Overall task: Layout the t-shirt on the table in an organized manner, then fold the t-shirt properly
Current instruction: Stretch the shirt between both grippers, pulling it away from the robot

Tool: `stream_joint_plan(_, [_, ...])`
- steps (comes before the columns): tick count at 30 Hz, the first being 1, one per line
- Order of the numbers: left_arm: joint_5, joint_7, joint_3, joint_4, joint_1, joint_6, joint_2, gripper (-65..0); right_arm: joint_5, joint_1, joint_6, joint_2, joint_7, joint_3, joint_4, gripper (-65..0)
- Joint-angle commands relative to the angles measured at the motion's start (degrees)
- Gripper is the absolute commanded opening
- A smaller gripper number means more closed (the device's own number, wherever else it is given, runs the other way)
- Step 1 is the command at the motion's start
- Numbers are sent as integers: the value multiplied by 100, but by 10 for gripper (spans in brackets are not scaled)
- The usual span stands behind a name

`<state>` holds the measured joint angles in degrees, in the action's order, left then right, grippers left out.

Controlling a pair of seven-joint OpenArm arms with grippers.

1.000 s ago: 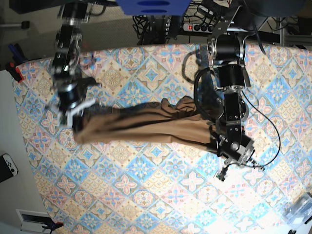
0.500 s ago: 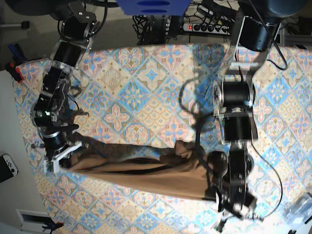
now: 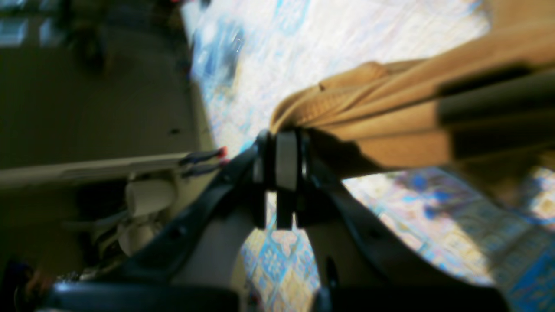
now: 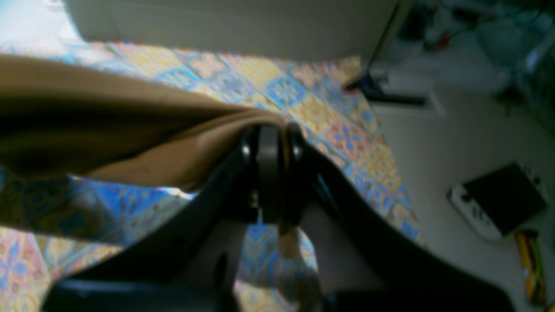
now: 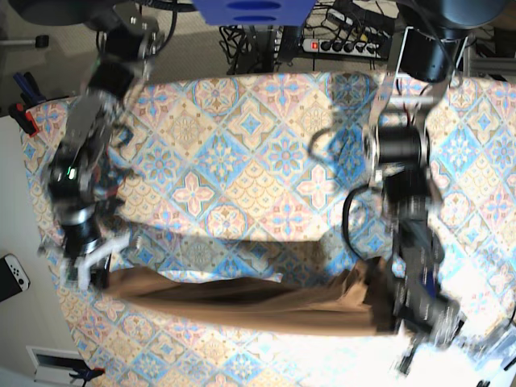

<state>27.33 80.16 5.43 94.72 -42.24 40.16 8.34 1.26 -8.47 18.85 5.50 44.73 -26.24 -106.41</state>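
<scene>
The tan-brown t-shirt [image 5: 242, 302] hangs stretched in a long band between my two grippers, high over the patterned table [image 5: 242, 177] near its front edge. My right gripper [image 5: 95, 272] is shut on the band's left end in the base view. The right wrist view shows its jaws [image 4: 269, 130] pinched on bunched t-shirt cloth [image 4: 108, 130]. My left gripper [image 5: 399, 316] is shut on the other end, motion-blurred. In the left wrist view the left gripper [image 3: 284, 134] clamps a gathered corner of the t-shirt [image 3: 390, 117] above the table [image 3: 433, 208].
A white and black game controller [image 5: 12, 276] lies on the floor beyond the table's left edge, and it also shows in the right wrist view [image 4: 498, 203]. Red-handled tools [image 5: 20, 117] sit off the left corner. A power strip [image 5: 339, 44] and cables lie behind the table.
Both arms have carried the stretched t-shirt from the middle of the table up and toward its front edge in the base view. Both grippers stay shut on it.
</scene>
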Motion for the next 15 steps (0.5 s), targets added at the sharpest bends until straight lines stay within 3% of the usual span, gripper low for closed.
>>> stream_joint_plan(1, [102, -16, -11, 467, 52, -16, 50, -650, -51, 166, -43, 26, 32, -27, -62, -650])
stream_joint_plan(4, [58, -16, -11, 1557, 896, -16, 305, -650, -51, 640, -43, 26, 24, -27, -71, -650])
stream_joint_plan(7, [58, -16, -11, 1689, 1310, -16, 322, -650, -51, 684, -43, 26, 24, -27, -45, -650])
stream_joint_plan(12, [102, -20, -468, 449, 1441, -16, 296, -650, -51, 676, -43, 26, 24, -9, -18, -650])
stream_joint_plan(15, [84, -820, -644, -439, 1397, -16, 102, -650, -51, 676, -43, 26, 24, 9, 17, -650])
